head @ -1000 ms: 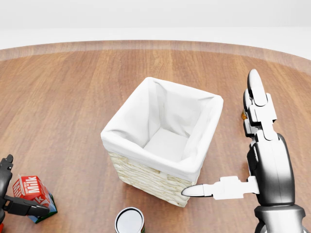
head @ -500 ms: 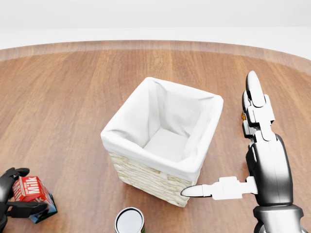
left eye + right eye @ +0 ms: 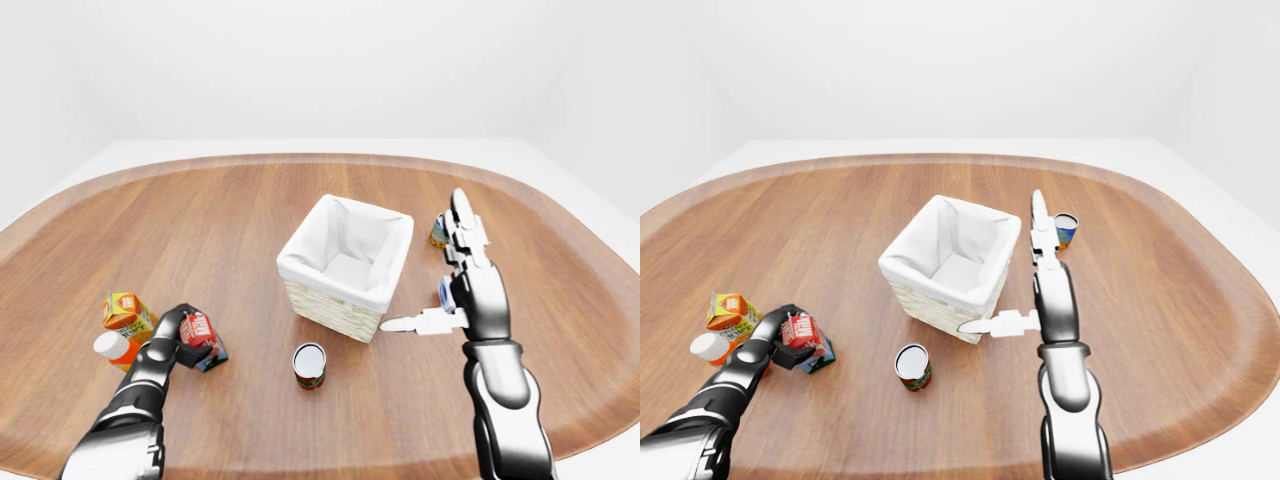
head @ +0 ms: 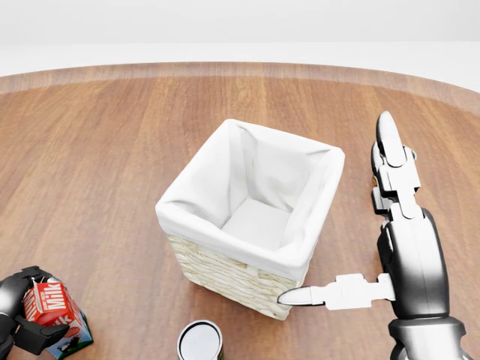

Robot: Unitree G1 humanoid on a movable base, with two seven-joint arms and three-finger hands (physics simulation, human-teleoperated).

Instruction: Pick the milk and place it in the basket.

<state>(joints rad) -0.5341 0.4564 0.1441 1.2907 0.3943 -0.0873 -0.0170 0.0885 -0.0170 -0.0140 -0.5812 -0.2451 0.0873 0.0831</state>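
Left hand (image 3: pixel 178 333) wrapped round the milk (image 3: pixel 197 334), dark fingers curled over its top and side, low at the left of the left-eye view. Right hand (image 4: pixel 352 225) spread wide, touching nothing: two fingers straight up beside the basket (image 3: pixel 345 300), thumb stretched flat toward the basket's lower right corner. Counted across the eye views: one basket, one milk, one orange juice carton (image 3: pixel 127 310), one bottle with a white cap (image 3: pixel 112 348), one red can (image 3: pixel 309 366) with a pale lid just below the basket, one blue and yellow can (image 3: pixel 1065 231) beyond the right hand; all on one oval wooden table (image 3: pixel 230 230). Milk: small red carton, white "Milk" lettering on the side, blue-green base, tilted in the grip, well apart from the basket. Whether lifted clear of the wood or touching it, cannot tell. Basket: square, pale woven walls, white cloth lining folded over the rim. Head view: close on basket and right hand, milk lettering legible at the lower left corner, red can cut by the bottom edge, juice carton and bottle out of sight. Eye views: whole table, both arms, the objects at far left; right-eye view alone shows the blue can whole, mostly hidden behind the fingers in the left-eye view.
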